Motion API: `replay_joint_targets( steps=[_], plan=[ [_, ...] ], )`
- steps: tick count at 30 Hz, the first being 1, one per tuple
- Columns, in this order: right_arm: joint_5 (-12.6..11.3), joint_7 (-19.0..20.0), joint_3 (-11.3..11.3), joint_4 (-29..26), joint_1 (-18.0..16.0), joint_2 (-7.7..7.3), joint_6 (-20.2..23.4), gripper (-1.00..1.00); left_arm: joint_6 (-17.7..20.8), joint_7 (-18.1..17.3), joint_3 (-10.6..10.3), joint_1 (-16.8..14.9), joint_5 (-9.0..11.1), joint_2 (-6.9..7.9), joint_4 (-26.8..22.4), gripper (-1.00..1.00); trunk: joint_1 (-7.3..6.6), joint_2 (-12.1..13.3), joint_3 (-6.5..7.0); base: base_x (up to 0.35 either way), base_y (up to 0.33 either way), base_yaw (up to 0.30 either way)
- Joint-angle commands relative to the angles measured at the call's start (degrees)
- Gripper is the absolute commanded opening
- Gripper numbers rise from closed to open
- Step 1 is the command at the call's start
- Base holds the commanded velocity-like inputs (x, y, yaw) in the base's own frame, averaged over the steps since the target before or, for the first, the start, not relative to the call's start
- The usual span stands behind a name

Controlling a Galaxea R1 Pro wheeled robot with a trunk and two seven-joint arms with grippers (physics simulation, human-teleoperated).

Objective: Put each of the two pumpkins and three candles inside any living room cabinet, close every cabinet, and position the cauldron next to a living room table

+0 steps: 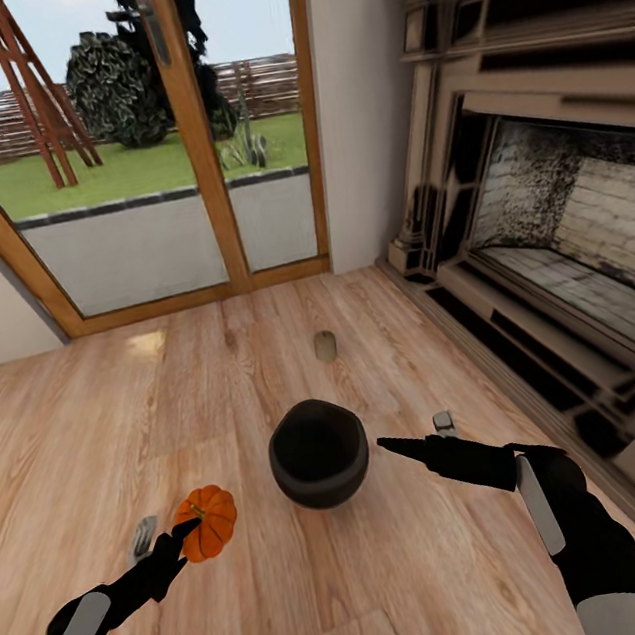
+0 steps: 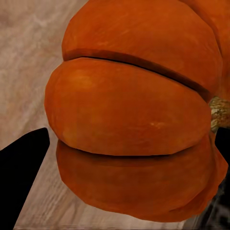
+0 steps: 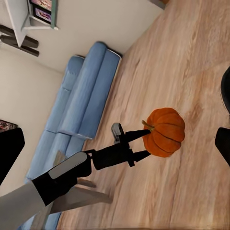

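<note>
One orange ribbed pumpkin (image 1: pixel 211 520) is near the wooden floor at the front left, between the fingers of my left gripper (image 1: pixel 191 529), which is shut on it. Its skin looms close in the left wrist view (image 2: pixel 134 110), with a black fingertip (image 2: pixel 24 163) at its side. The right wrist view shows the same pumpkin (image 3: pixel 165 132) pinched by the left gripper (image 3: pixel 143 143). The black cauldron (image 1: pixel 318 452) stands on the floor in the middle. My right gripper (image 1: pixel 408 441) hangs open just right of it. A tan candle (image 1: pixel 326 346) stands farther back. The cabinet is out of view.
A large stone fireplace (image 1: pixel 567 222) runs along the right wall. Glass patio doors (image 1: pixel 161 137) with wooden frames close the far side. A blue sofa (image 3: pixel 81 105) and a wall shelf (image 3: pixel 28 19) appear in the right wrist view. Bare wooden floor (image 1: pixel 119 416) lies to the left.
</note>
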Motion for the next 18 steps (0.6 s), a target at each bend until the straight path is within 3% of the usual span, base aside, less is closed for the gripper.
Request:
replay_joint_targets(
  steps=[1,7,18],
  plan=[
    [0.02,0.16,-0.11,0.0,-0.03,0.05,0.26,1.0,0.45,0.07,0.23,-0.02,0.03,-0.02,0.0,-1.0,-0.07,0.0,0.19,-0.316,0.0,0.0],
    [0.02,0.08,-0.11,0.0,-0.03,0.04,0.26,1.0,0.45,0.07,0.23,-0.02,0.01,-0.05,0.0,-1.0,-0.22,0.08,1.52,-0.267,0.0,0.0],
    [0.02,-0.05,-0.11,0.0,-0.03,0.05,0.25,1.0,0.45,0.07,0.23,-0.02,0.03,-0.01,-0.01,-1.0,-0.5,0.23,3.95,-0.035,0.0,0.0]
  ],
)
